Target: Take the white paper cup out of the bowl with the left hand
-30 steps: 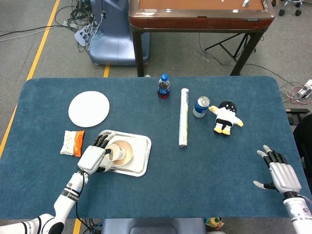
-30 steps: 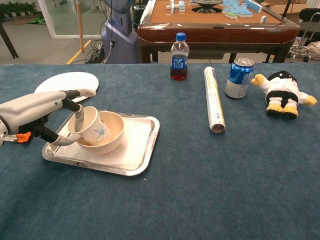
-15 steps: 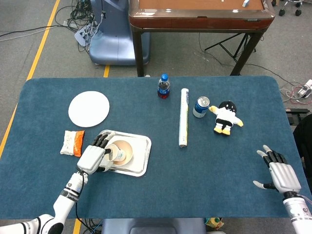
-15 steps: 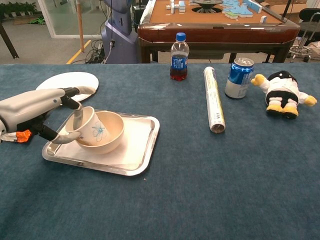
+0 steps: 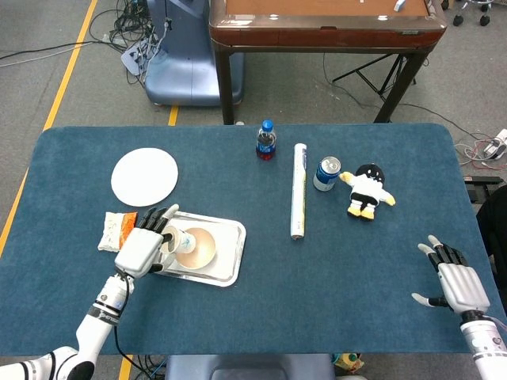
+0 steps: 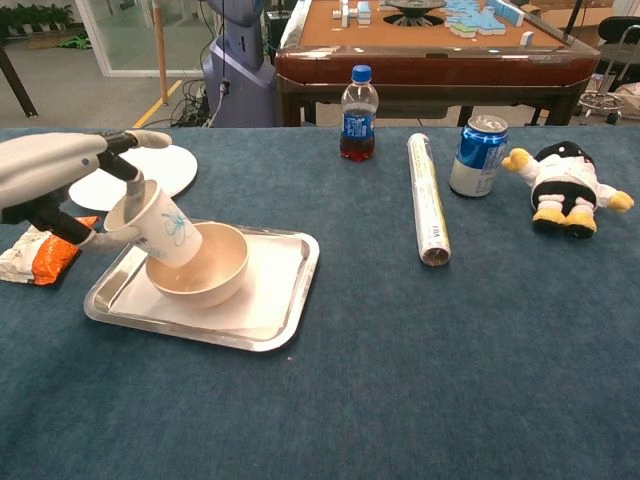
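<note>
My left hand [image 6: 50, 175] [image 5: 141, 244] grips the white paper cup [image 6: 160, 226] [image 5: 172, 238] by its rim, one finger inside it. The cup, marked with a small blue flower, is tilted and raised over the left edge of the cream bowl [image 6: 200, 268] [image 5: 196, 247]; its base still hangs above the bowl's rim. The bowl stands on a metal tray [image 6: 270, 300] [image 5: 226, 253]. My right hand [image 5: 451, 281] rests open near the table's right front corner, seen only in the head view, far from the bowl.
A white plate [image 5: 144, 176] lies behind the tray and an orange-and-white snack packet [image 6: 35, 252] to its left. A cola bottle [image 6: 358, 114], a foil roll [image 6: 427, 198], a blue can [image 6: 477, 155] and a penguin plush [image 6: 566, 187] stand across the back right.
My left hand has risen and drawn left with the cup, lifting it from inside the bowl to above the bowl's left rim. The snack packet now shows beneath the hand. The right hand has not moved.
</note>
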